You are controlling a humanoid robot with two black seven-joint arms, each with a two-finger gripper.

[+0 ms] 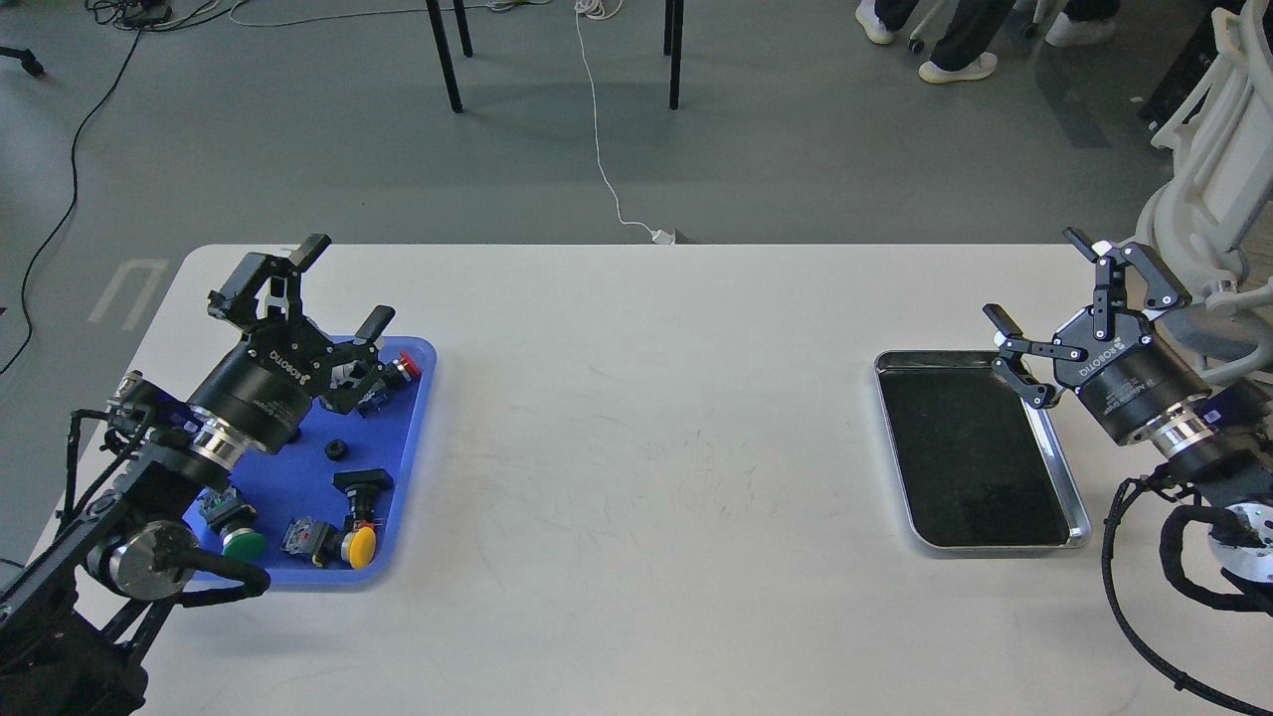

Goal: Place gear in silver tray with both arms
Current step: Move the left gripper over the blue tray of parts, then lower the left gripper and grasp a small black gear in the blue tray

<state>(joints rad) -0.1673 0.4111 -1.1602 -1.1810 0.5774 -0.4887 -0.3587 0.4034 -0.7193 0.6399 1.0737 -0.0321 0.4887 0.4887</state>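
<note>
Both black grippers read "ROBOTIQ". The left gripper (343, 283) hangs open over a blue tray (416, 438) of push buttons and a small black gear (336, 449). The right gripper (1039, 283) is open beside the bare silver tray (1079, 517) on the white bench (646, 447).

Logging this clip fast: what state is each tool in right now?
Left tool: open, holding nothing, above the blue tray.
Right tool: open, holding nothing, at the silver tray.

Parts tray (413, 418) far left on table (636, 418); silver tray (1076, 517) far right
</note>
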